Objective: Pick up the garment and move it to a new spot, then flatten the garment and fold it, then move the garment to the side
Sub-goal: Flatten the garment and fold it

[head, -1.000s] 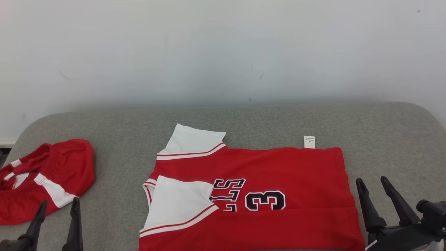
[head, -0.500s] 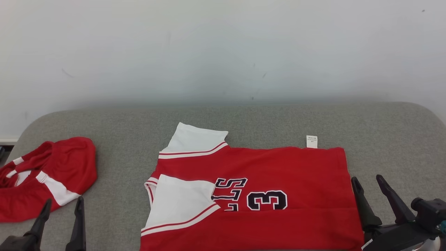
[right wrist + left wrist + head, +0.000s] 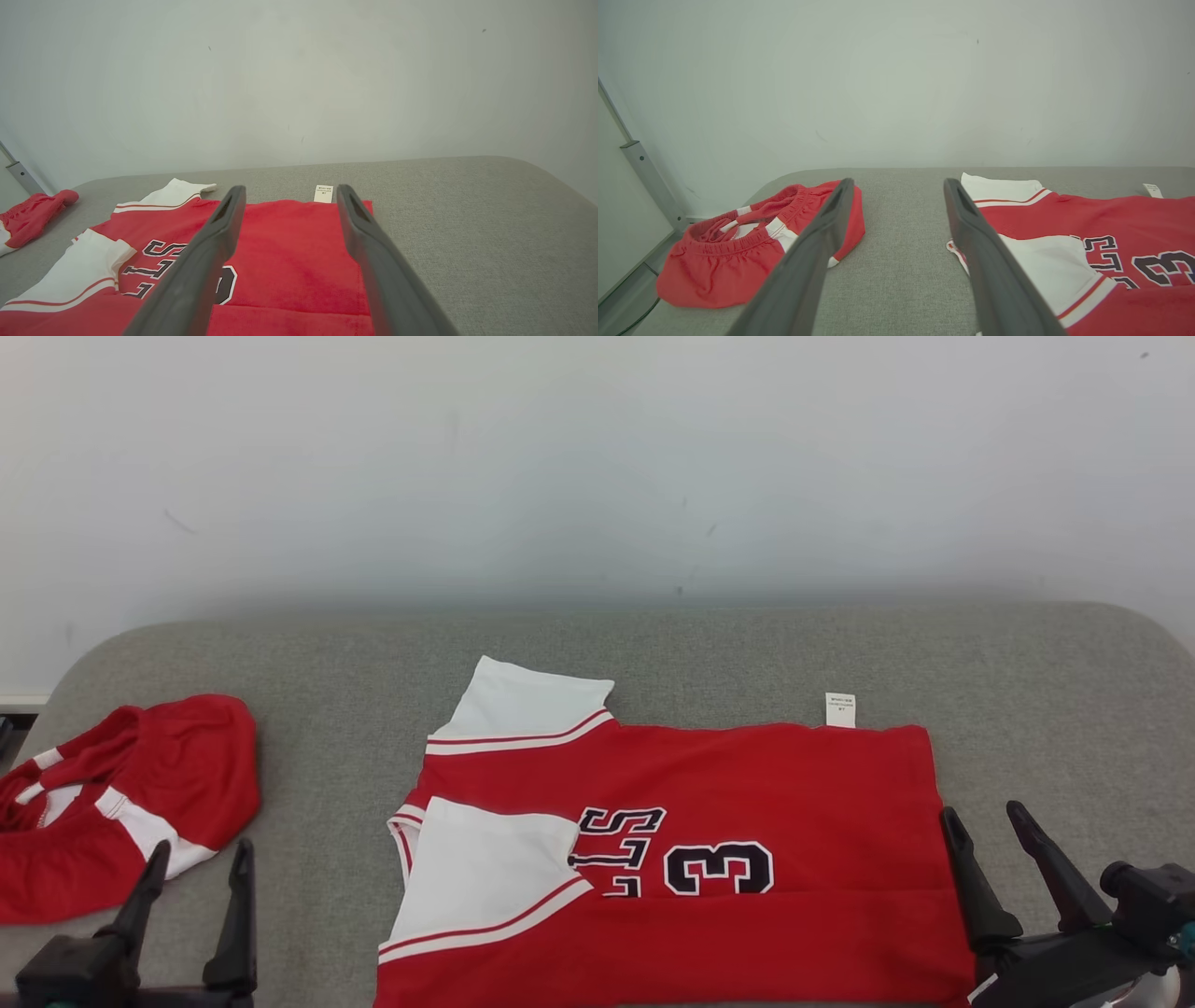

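Dark left fingers (image 3: 239, 915) nearer jersey (image 3: 747, 775)

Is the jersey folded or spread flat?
Partly folded: the jersey has its near edge turned over, covering part of the lettering, and one white sleeve lies on its body. The far sleeve sticks out.

The jersey (image 3: 672, 859) lies flat on the padded surface (image 3: 747, 653) between the left gripper (image 3: 203, 847) and the right gripper (image 3: 982, 810). It is just left of the right gripper, with its sleeves (image 3: 485, 887) toward the left gripper. The shorts (image 3: 121, 803) lie bunched just left of the left gripper, well apart from the jersey. A label (image 3: 840, 709) projects from the jersey's far edge, ahead of the right gripper. A wall (image 3: 597, 457) stands beyond the surface.
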{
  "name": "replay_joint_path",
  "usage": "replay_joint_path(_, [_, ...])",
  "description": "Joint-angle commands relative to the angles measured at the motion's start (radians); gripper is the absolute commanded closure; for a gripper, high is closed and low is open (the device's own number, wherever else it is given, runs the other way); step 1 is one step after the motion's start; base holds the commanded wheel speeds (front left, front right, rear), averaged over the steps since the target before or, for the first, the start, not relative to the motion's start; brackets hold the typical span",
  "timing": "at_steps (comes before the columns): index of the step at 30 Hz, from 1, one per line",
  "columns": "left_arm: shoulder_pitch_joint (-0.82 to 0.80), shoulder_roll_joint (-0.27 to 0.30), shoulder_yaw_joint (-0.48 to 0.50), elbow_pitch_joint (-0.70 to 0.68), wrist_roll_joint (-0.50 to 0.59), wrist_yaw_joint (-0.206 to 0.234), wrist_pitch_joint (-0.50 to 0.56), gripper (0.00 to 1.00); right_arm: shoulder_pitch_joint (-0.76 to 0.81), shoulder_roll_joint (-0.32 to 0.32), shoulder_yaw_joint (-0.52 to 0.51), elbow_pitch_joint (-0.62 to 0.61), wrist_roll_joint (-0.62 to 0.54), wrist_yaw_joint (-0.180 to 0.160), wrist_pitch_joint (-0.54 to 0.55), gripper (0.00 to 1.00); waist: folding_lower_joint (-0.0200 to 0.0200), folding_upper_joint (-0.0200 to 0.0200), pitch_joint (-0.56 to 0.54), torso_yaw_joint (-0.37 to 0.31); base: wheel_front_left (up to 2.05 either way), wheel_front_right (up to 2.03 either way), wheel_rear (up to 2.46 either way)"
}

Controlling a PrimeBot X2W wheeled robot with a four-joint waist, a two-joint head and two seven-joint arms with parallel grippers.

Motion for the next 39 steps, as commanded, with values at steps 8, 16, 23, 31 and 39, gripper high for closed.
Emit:
replay_joint_path(8, [-0.116, -0.021, -0.041, 0.052, 0.01, -0.055, 0.001, 0.0, -0.063, -0.037, 0.018, 0.026, 0.006, -0.001, 0.018, 0.0, 0.0, -0.0001, 0.023, -0.006, 0.0, 0.0, 0.0])
replay_joint_path(16, [-0.289, -0.061, -0.071, 0.174, -0.008, -0.134, -0.005, 0.0, -0.22, -0.071, 0.055, 0.15, 0.021, -0.001, 0.026, 0.0, 0.0, -0.0001, 0.098, -0.035, 0.0, 0.0, 0.0])
replay_joint_path(23, [-0.475, -0.084, -0.079, 0.335, -0.043, -0.236, 0.001, 0.0, -0.395, -0.086, 0.085, 0.31, 0.044, 0.0, 0.034, 0.0, 0.0, -0.0001, 0.193, -0.083, 0.0, 0.0, 0.0])
replay_joint_path(31, [-0.72, -0.086, -0.089, 0.52, -0.086, -0.331, 0.052, 0.0, -0.61, -0.096, 0.163, 0.495, 0.091, -0.001, 0.014, 0.0, 0.0, -0.0001, 0.326, -0.149, 0.0, 0.0, 0.0])
replay_joint_path(39, [-0.896, -0.075, -0.138, 0.638, -0.131, -0.359, 0.117, 0.0, -0.767, -0.085, 0.256, 0.637, 0.142, 0.0, -0.022, 0.0, 0.0, -0.0001, 0.412, -0.194, 0.0, 0.0, 0.0])
